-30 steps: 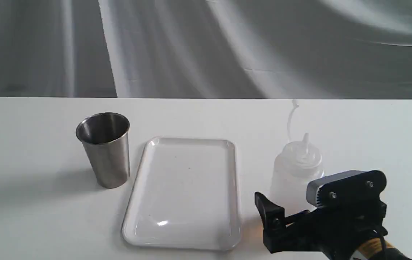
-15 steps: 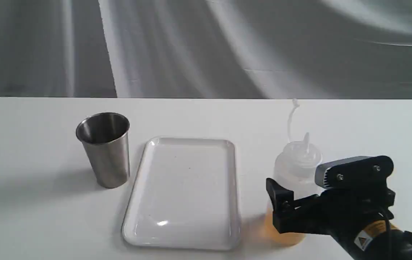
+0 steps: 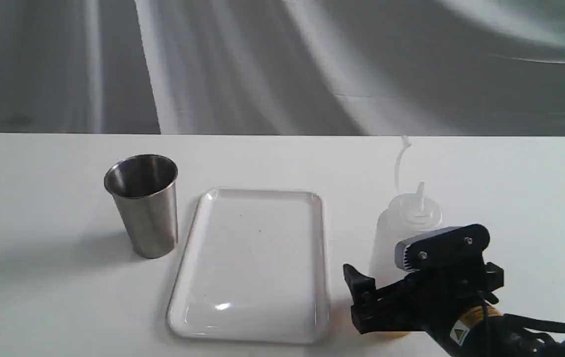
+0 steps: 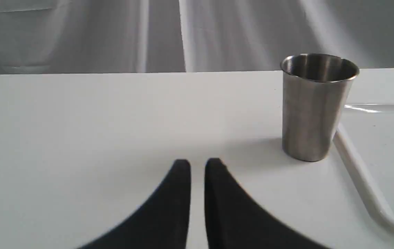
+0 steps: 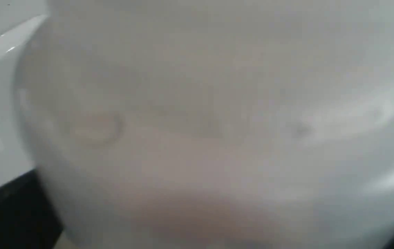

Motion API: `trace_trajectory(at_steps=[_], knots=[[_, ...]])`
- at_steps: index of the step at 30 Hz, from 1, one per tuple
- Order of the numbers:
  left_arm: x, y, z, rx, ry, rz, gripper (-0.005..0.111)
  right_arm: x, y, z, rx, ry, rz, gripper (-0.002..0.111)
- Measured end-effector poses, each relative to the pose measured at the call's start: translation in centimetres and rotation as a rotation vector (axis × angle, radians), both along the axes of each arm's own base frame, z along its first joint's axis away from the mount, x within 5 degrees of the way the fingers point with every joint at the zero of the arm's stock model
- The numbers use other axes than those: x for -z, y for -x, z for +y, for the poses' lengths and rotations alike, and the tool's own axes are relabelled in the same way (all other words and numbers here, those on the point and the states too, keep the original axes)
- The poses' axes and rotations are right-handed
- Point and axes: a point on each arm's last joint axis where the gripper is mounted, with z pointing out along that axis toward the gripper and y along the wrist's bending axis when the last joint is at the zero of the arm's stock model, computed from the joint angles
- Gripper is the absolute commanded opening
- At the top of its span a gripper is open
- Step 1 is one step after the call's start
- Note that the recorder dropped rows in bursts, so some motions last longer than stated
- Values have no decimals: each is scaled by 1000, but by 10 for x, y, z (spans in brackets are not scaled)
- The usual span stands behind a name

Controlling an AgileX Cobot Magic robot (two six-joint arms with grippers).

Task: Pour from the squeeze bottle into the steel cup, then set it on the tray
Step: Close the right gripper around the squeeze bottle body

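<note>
The squeeze bottle (image 3: 406, 223) stands upright on the table to the right of the tray (image 3: 253, 267), with amber liquid at its base. My right gripper (image 3: 396, 277) is open and low at the bottle's lower body, one finger (image 3: 359, 290) on the tray side. The bottle's blurred wall (image 5: 197, 103) fills the right wrist view, with a black finger (image 5: 7, 211) at its edge. The steel cup (image 3: 146, 208) stands upright to the left of the tray. In the left wrist view my left gripper (image 4: 197, 166) is shut and empty, short of the cup (image 4: 314, 107).
The white table (image 3: 39, 297) ends at a far edge against a grey draped cloth backdrop (image 3: 282, 64). The tray's rim (image 4: 363, 176) runs just beside the cup's base.
My right gripper rose and shifted right, then came back down and left, ending lower around the bottle. Bottle, cup and tray have stayed put.
</note>
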Motion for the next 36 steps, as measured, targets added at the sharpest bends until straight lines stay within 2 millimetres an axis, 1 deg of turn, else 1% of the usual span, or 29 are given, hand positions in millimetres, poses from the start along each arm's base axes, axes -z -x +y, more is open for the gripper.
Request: trace_trajectory(at_steps=[13, 24, 33, 36], knots=[[0, 0, 0, 0, 0, 0, 8, -1, -2, -4, 15, 0, -29, 105], [0, 0, 0, 0, 0, 0, 8, 4, -14, 1, 2, 16, -47, 105], [0, 0, 0, 0, 0, 0, 8, 4, -17, 0, 1, 27, -56, 105], [0, 0, 0, 0, 0, 0, 8, 7, -17, -2, 6, 35, -57, 105]])
